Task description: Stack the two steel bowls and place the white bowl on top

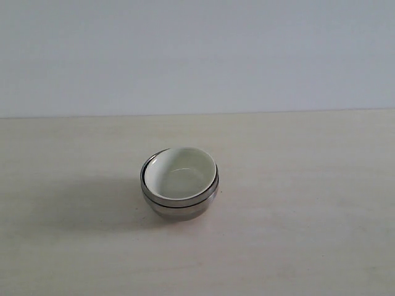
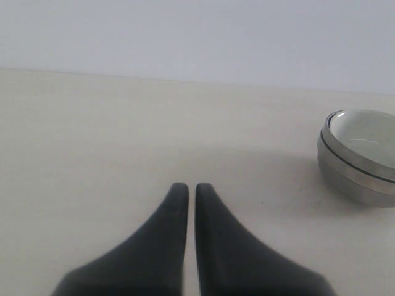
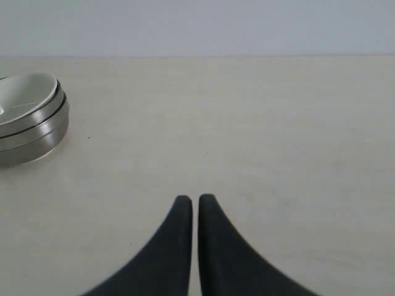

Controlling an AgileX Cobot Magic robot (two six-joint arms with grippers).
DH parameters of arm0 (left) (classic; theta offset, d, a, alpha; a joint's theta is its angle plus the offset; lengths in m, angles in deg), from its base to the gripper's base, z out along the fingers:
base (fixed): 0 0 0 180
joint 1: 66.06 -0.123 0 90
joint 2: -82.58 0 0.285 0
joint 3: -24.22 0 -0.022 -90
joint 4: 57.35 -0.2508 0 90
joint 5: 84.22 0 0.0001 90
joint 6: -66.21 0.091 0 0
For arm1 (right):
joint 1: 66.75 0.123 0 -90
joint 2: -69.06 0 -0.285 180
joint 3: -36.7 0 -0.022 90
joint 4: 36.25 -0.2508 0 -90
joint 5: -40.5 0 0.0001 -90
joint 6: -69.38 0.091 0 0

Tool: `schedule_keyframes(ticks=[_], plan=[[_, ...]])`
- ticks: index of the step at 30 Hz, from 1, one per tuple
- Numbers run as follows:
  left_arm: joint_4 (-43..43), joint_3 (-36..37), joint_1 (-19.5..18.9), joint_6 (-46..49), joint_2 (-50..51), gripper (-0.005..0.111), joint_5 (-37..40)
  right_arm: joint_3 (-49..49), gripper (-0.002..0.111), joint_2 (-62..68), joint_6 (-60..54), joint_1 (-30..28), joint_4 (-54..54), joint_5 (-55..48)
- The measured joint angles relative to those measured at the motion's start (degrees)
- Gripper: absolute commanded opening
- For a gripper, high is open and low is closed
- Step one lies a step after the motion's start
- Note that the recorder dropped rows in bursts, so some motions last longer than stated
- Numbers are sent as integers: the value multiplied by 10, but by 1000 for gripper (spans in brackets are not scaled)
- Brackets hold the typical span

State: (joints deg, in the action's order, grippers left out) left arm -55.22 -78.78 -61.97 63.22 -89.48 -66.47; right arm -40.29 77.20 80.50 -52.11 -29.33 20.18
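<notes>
1. The left end effector (image 2: 186, 187) is closed and holds nothing.
2. The right end effector (image 3: 195, 199) is closed and empty too.
3. The white bowl (image 1: 182, 174) sits inside the two steel bowls (image 1: 176, 208).
4. The stack stands mid-bench (image 1: 308, 216), slightly toward 7 o'clock. A plain wall (image 1: 197, 55) is at 12 o'clock.
5. The steel is shiny, and the white bowl is glossy and empty.

high exterior, low wrist views; all seemingly share bowl stack (image 1: 179, 183)
</notes>
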Motion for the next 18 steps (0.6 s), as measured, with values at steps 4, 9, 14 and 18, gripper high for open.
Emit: schedule_keyframes(ticks=[4,9,14,18], plan=[[0,0,0,0,0,4,0,0,0,0,0,-26,0,0],[0,0,0,0,0,4,0,0,0,0,0,-32,0,0],[0,0,0,0,0,4,0,0,0,0,0,-32,0,0],[0,0,0,0,0,4,0,0,0,0,0,-32,0,0]])
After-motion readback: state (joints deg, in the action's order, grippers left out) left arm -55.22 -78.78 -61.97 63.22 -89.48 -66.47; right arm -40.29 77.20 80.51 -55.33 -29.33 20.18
